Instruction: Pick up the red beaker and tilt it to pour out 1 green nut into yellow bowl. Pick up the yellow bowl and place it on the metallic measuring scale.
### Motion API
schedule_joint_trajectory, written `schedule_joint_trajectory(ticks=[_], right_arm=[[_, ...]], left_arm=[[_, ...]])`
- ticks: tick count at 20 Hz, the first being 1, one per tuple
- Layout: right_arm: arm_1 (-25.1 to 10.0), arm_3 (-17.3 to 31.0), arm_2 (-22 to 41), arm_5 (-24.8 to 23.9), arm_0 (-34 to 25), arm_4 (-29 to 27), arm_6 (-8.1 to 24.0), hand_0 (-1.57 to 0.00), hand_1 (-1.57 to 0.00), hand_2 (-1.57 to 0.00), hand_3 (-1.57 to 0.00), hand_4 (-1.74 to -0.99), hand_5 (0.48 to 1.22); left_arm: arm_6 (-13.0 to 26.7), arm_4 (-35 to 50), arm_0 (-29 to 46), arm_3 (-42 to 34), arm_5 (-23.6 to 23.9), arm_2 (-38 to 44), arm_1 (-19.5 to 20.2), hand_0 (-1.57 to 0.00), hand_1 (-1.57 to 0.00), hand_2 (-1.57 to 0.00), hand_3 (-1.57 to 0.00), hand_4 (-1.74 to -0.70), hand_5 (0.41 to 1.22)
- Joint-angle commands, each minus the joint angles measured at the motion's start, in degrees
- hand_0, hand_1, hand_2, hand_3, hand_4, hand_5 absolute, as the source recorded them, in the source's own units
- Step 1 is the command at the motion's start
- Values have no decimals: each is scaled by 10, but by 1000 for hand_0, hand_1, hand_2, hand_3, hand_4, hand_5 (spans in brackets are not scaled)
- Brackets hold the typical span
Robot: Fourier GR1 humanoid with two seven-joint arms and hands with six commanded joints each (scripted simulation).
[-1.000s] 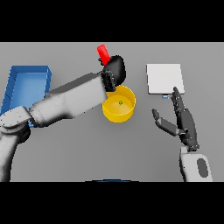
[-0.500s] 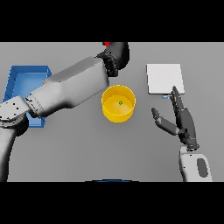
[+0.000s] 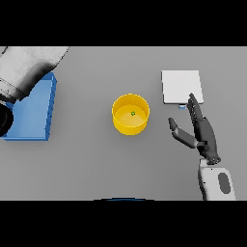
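The yellow bowl (image 3: 130,120) stands upright at the middle of the table, with one small green nut (image 3: 133,114) on its floor. To its right, at the far side, lies the metallic measuring scale (image 3: 181,87), a pale square plate. My right hand (image 3: 202,132) hovers open just in front of the scale and to the right of the bowl, fingers straight, thumb toward the bowl, touching nothing. Only the left forearm (image 3: 29,67) shows, at the upper left; its hand and the red beaker are out of view.
A blue tray (image 3: 34,111) lies at the left edge, partly covered by the left arm.
The left arm, which held the red beaker above the bowl, has swung away to the upper left, taking hand and beaker out of view. The right hand has stayed put.
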Motion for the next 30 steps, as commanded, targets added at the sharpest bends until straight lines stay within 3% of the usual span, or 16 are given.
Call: schedule_joint_trajectory(ticks=[1, 7, 10, 14, 18, 19, 24, 26, 30], right_arm=[[0, 6, 2, -3, -4, 6, 2, 1, 1, 1, 1, -1292, 645], [-10, 13, 9, 1, -18, 19, -28, 1, 1, 1, 1, -1304, 653], [-9, 10, 11, 1, -11, 18, -18, 1, 1, 1, 1, -1294, 649], [2, 14, 13, 3, -20, 9, 1, 1, 1, 1, 1, -1275, 656], [-6, 19, 13, 2, -16, 18, -20, 1, 1, 1, 1, -1302, 671], [-11, 17, 10, 6, -14, 14, -22, 1, 1, 1, 1, -1307, 677], [-10, 16, 17, 9, -11, 19, -20, 1, 1, 1, 1, -1304, 707], [-16, 20, 15, 10, -10, 21, -28, 1, 1, 1, 1, -1309, 716], [-14, 19, 19, 3, -12, 30, -18, 1, 1, 1, 1, -1327, 724]], left_arm=[[18, 45, 0, 34, 0, 45, 23, -1571, -1530, -1528, -1445, -1611, 1217], [43, 224, 54, 128, 79, 171, 96, -1571, -1560, -1560, -1400, -1707, 1220], [83, 291, 92, 136, 118, 204, 124, -1571, -1566, -1565, -1398, -1724, 1220], [125, 355, 165, 140, 165, 222, 140, -1571, -1569, -1569, -1465, -1734, 1221], [156, 432, 250, 136, 203, 249, 136, -1571, -1570, -1570, -1464, -1738, 1221], [163, 451, 271, 124, 213, 256, 139, -1571, -1570, -1570, -1418, -1739, 1221], [208, 517, 366, 40, 265, 264, 163, -1571, -1571, -1571, -1521, -1740, 1221], [212, 532, 410, -19, 289, 257, 182, -1571, -1571, -1571, -1447, -1740, 1221], [264, 562, 484, -158, 336, 239, 219, -1571, -1571, -1571, -1340, -1738, 1221]])
